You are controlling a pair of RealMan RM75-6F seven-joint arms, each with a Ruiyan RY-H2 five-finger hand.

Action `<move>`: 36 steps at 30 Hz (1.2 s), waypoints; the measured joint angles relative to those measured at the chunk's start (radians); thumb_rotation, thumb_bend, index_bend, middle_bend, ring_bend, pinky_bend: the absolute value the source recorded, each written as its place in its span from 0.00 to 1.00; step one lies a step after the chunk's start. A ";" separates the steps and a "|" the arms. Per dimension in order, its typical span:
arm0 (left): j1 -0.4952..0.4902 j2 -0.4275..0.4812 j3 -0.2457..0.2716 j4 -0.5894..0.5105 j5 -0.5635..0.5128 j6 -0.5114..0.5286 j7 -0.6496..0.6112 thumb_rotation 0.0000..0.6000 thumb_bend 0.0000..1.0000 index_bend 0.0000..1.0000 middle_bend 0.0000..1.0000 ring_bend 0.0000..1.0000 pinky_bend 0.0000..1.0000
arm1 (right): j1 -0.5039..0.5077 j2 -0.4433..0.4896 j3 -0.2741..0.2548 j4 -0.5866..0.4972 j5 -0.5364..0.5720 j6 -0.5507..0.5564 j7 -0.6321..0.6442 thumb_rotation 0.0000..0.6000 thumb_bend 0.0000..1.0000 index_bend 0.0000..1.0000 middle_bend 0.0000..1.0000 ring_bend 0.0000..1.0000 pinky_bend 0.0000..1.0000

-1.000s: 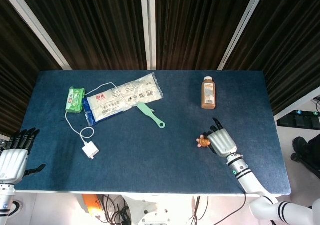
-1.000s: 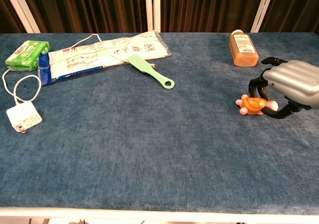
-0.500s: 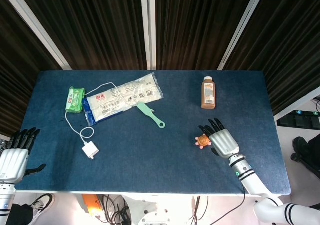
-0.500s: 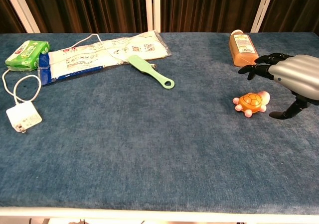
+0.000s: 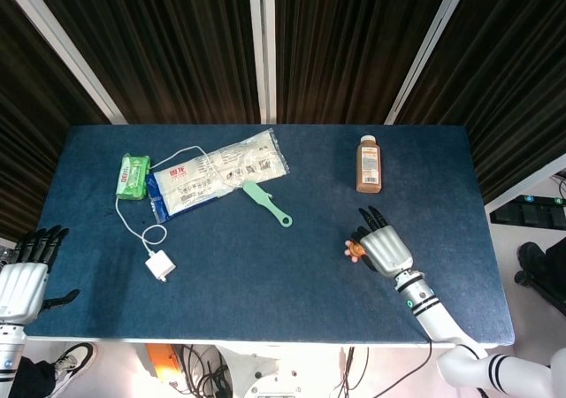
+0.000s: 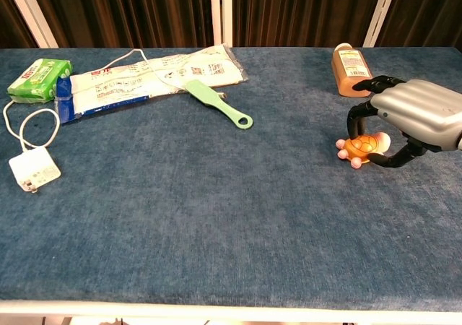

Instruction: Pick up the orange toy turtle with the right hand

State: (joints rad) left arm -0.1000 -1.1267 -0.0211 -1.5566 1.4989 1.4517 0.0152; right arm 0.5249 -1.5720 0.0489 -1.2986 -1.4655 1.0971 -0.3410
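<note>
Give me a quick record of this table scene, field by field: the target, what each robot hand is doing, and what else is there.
target: orange toy turtle, on the blue table
right robot hand: fingers curled around the turtle; cannot tell if it is lifted
left robot hand: at the table's left edge, holding nothing, fingers apart
nearby: brown bottle lying behind the turtle
left to middle: green packet, white charger, plastic bag, green brush

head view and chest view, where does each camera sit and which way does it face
Head view: high above the near edge, looking steeply down on the blue table; left robot hand and right robot hand show.
Chest view: low at the near edge, facing across the tabletop; only the right robot hand shows.
Shared: orange toy turtle, juice bottle, green brush.
</note>
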 measured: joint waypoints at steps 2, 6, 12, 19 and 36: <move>0.001 -0.001 0.001 0.003 0.000 0.000 -0.003 1.00 0.00 0.06 0.03 0.00 0.00 | 0.002 -0.009 -0.001 0.012 0.001 -0.005 -0.004 1.00 0.28 0.58 0.51 0.13 0.00; 0.001 -0.001 0.001 0.007 0.000 0.000 -0.009 1.00 0.00 0.06 0.03 0.00 0.00 | 0.005 -0.023 -0.003 0.028 0.004 -0.013 -0.011 1.00 0.31 0.70 0.62 0.20 0.00; 0.002 -0.003 0.002 0.012 0.001 0.000 -0.014 1.00 0.00 0.06 0.03 0.00 0.00 | 0.001 -0.048 -0.001 0.056 -0.014 0.023 0.000 1.00 0.43 0.97 0.84 0.37 0.00; 0.002 -0.001 0.001 0.010 0.002 0.002 -0.014 1.00 0.00 0.06 0.03 0.00 0.00 | -0.005 -0.069 -0.003 0.096 -0.037 0.053 0.029 1.00 0.40 0.96 0.86 0.42 0.00; 0.003 0.021 -0.001 -0.037 0.018 0.023 0.019 1.00 0.00 0.06 0.03 0.00 0.00 | -0.071 0.137 -0.003 -0.114 -0.017 0.130 0.045 1.00 0.00 0.00 0.00 0.00 0.00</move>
State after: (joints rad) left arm -0.0965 -1.1056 -0.0222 -1.5934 1.5169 1.4746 0.0340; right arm 0.4537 -1.4348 0.0463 -1.4128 -1.4824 1.2270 -0.2955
